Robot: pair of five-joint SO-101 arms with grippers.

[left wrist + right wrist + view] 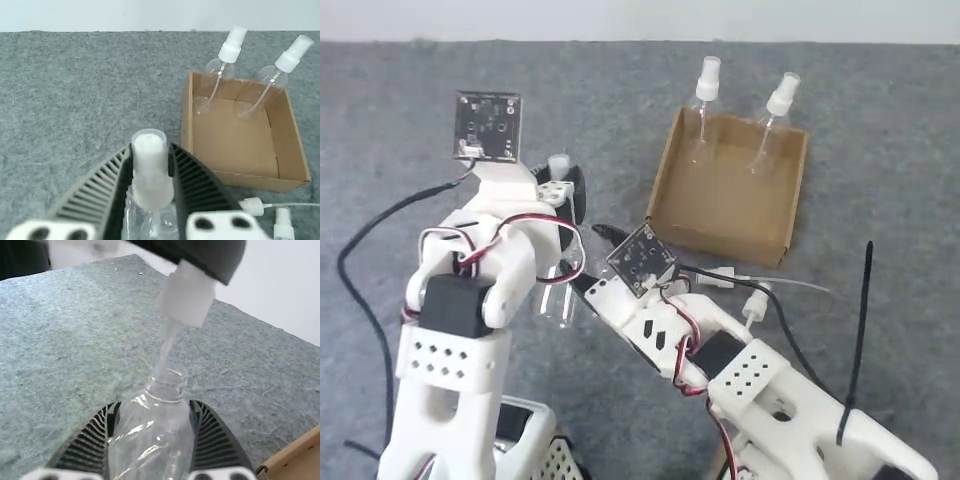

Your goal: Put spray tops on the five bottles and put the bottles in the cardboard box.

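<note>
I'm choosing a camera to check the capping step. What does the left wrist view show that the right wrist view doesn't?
Left wrist view adds: two capped bottles in the cardboard box, and loose spray tops. Right wrist view adds: the right claw shut on the clear bottle, whose neck is open. Both share: the left claw shut on a spray top, the clear bottle, part of the cardboard box.

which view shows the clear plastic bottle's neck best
Right wrist view: clear plastic bottle's neck close, white spray top's tube entering. Left wrist view shows the bottle under the top; high view, beside an arm.
</note>
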